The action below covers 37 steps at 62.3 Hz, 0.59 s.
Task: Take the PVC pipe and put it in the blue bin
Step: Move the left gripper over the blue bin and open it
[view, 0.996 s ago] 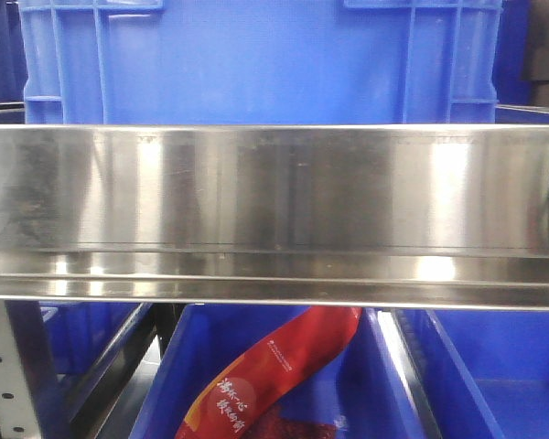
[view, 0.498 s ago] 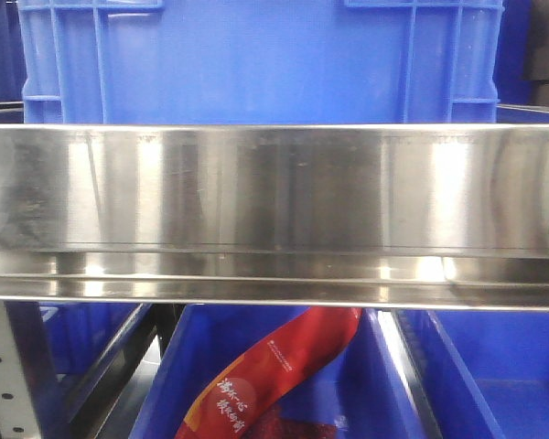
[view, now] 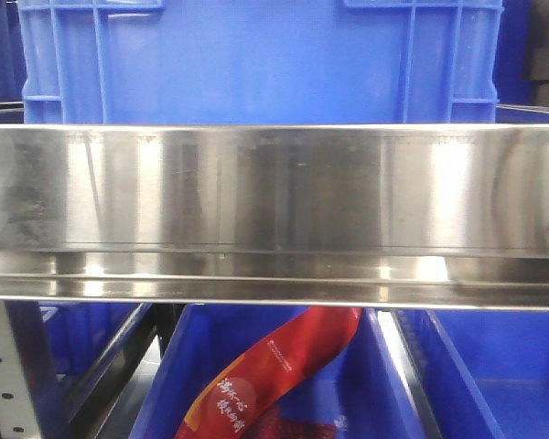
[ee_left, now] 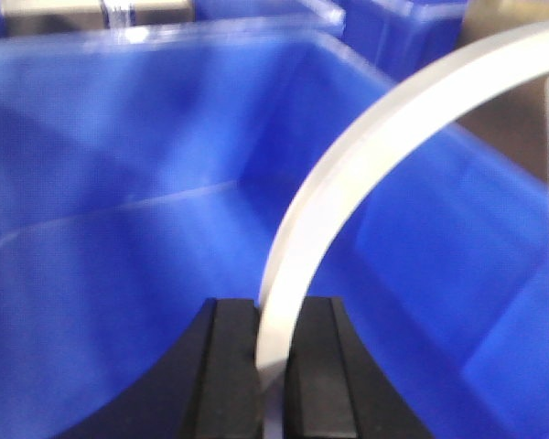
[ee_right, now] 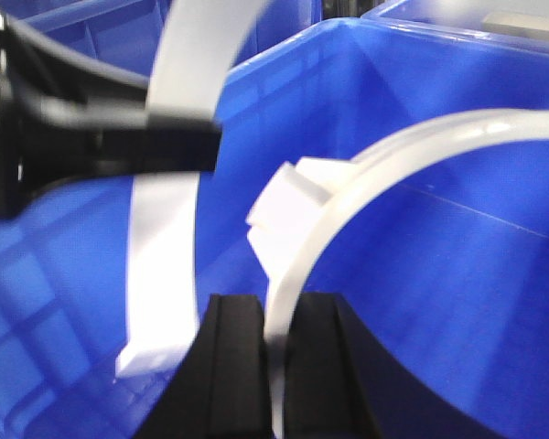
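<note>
Right wrist view shows your right hand (ee_right: 276, 366) pinching the pipe (ee_right: 348, 197), arcing up-right over the bin (ee_right: 421, 302); left hand (ee_left: 273, 375) pinches a strip (ee_left: 366, 146); release downward.

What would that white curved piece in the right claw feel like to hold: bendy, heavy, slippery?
Probably stiff: the PVC pipe keeps its arc though the right gripper pinches only one end. Likely light, since that thin grip holds it out over the blue bin. Its smooth surface may slip.
</note>
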Tool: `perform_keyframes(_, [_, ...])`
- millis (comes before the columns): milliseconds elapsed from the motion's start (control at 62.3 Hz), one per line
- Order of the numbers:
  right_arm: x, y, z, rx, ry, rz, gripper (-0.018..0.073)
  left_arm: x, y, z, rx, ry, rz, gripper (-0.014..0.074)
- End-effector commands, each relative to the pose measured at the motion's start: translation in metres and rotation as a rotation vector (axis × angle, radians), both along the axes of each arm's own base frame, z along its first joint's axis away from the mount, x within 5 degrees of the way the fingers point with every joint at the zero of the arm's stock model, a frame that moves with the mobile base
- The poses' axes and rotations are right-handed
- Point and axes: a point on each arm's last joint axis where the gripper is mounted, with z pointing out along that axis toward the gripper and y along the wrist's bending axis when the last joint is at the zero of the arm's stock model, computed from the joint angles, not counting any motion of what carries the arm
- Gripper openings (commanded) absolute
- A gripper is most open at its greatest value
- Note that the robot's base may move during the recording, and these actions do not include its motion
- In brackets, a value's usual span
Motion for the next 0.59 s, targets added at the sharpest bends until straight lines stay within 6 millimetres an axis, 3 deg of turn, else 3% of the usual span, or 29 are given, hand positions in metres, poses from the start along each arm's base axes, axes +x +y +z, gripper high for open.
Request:
perform_keyframes(0, [-0.0005, -0.0007, 0.006, 0.016, -0.021, -0.002, 0.0116, -0.0004, 0.0003, 0.0047, -0.008, -0.016, 0.001, 0.009])
perform_keyframes(128, [-0.0013, -0.0005, 0.0048, 0.011, -0.006, 0.004, 0.0246, -0.0005, 0.0004, 0.0045, -0.007, -0.014, 0.001, 0.03])
perform_keyframes(257, [-0.0027, -0.0004, 0.0025, -0.004, 0.017, 0.013, 0.0256, -0.0012, 0.0005, 0.003, 0.001, 0.002, -0.002, 0.0427])
perform_keyframes(578, [-0.0008, -0.0008, 0.0053, 0.009, -0.017, 0.001, 0.0254, -0.0034, 0.0004, -0.0004, 0.012, 0.045, -0.01, 0.0435])
